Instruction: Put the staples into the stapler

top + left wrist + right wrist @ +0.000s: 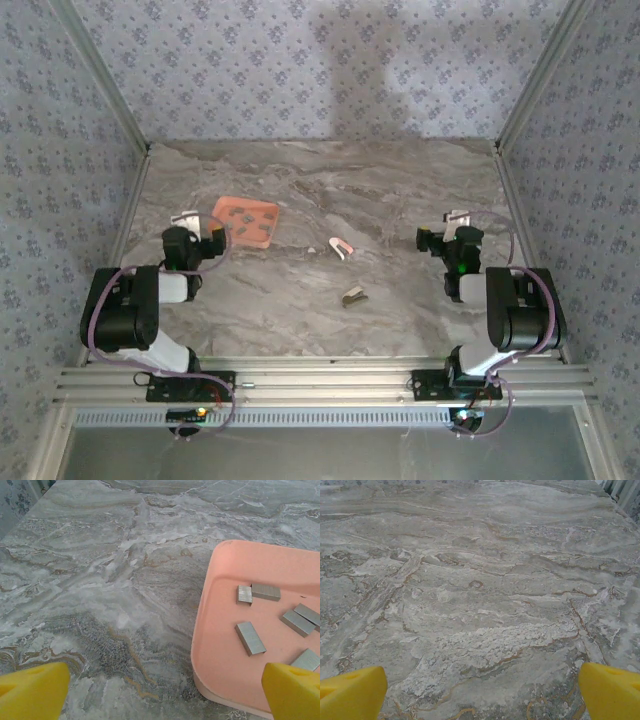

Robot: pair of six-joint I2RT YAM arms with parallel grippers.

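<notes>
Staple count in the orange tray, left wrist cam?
6 staples, all in the tray: two side by side at the far end, one mid-tray, two at the right edge, one nearest. Frame crops the tray; more may be hidden.

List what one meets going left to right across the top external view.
Open left gripper → salmon-orange square tray holding small grey staples → pale pink-and-white mini stapler → open right gripper.
</notes>
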